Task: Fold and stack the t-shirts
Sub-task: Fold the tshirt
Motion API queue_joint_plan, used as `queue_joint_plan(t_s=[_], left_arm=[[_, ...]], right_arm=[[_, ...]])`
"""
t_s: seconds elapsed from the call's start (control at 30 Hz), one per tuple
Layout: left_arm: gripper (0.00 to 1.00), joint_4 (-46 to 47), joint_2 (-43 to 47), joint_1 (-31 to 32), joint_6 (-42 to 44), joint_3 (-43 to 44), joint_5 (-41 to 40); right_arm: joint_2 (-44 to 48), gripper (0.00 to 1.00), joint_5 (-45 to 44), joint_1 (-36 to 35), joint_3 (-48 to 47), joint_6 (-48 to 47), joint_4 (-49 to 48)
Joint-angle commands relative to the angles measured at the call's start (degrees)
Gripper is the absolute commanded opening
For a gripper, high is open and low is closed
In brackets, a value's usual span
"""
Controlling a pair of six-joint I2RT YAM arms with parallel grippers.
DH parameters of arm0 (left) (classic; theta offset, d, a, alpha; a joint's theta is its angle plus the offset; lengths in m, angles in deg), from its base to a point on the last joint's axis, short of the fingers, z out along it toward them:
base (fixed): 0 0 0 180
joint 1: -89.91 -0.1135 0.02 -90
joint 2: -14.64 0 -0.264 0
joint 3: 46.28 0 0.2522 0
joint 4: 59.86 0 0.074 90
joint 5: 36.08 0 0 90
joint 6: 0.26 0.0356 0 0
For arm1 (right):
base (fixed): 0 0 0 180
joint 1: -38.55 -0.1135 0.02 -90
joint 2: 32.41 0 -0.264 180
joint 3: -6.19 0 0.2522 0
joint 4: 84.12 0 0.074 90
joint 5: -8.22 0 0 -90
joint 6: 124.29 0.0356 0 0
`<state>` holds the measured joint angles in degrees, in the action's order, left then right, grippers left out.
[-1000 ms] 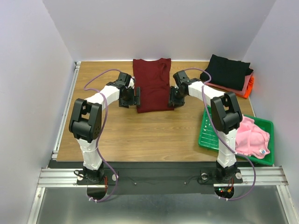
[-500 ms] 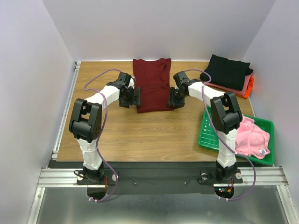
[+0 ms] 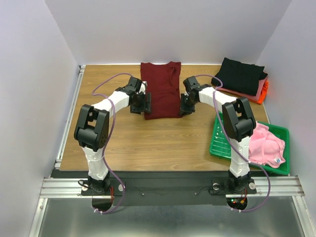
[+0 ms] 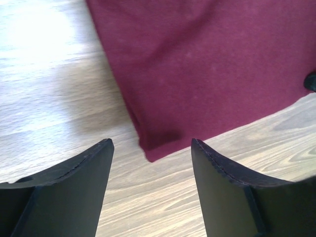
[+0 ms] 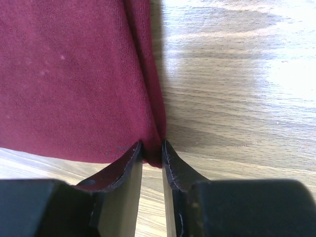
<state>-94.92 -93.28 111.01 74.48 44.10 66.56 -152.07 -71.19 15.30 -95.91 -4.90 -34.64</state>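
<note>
The dark maroon t-shirt (image 3: 161, 89) lies folded into a long strip at the back middle of the table. My left gripper (image 3: 146, 104) is open at its near left corner; in the left wrist view (image 4: 153, 148) that corner (image 4: 155, 148) lies on the wood just ahead of the gap between the fingers, untouched. My right gripper (image 3: 180, 106) is at the near right corner; in the right wrist view (image 5: 152, 148) its jaws are still part open at the maroon shirt's folded edge (image 5: 154, 123). A light pink t-shirt (image 3: 266, 144) lies crumpled in the green tray.
A stack of folded shirts sits at the back right: black (image 3: 241, 75) on top, salmon (image 3: 260, 88) and orange (image 3: 265, 91) beneath. The green plastic tray (image 3: 219, 138) stands at the near right. Walls close the table on three sides.
The left gripper has moved right, to the shirt's near left corner. The right gripper has partly closed at the near right corner. The shirt's near edge looks a little narrower.
</note>
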Motion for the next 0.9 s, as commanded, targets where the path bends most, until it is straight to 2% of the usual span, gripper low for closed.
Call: queue_joint_plan(t_s=[0.0,0.1,0.3,0.47,0.67,0.87], left_arm=[[0.72,-0.4,1.2,0.8,0.5,-1.1,0.1],[0.70,-0.9,1.4,0.9,0.4,-1.9,-0.5],[0.59,-1.7,-0.8,0.9,-0.2,-1.7,-2.7],[0.57,-0.7,-1.2,0.8,0.1,-1.7,-2.4],[0.50,-0.2,-3.5,0.9,0.8,-0.2,-0.3],[0.32,-0.5,-4.4,1.0,1.3,-0.5,0.6]], right_arm=[[-0.3,0.27,0.6,0.0,1.4,-0.2,1.2],[-0.1,0.27,0.5,0.0,1.7,-0.1,1.2],[0.7,0.27,-0.3,0.1,2.7,0.4,1.2],[1.5,0.27,-0.8,0.0,3.6,0.8,1.2],[1.6,0.27,-1.3,0.1,3.7,0.8,1.2],[1.7,0.25,-1.6,0.1,3.7,0.8,1.2]])
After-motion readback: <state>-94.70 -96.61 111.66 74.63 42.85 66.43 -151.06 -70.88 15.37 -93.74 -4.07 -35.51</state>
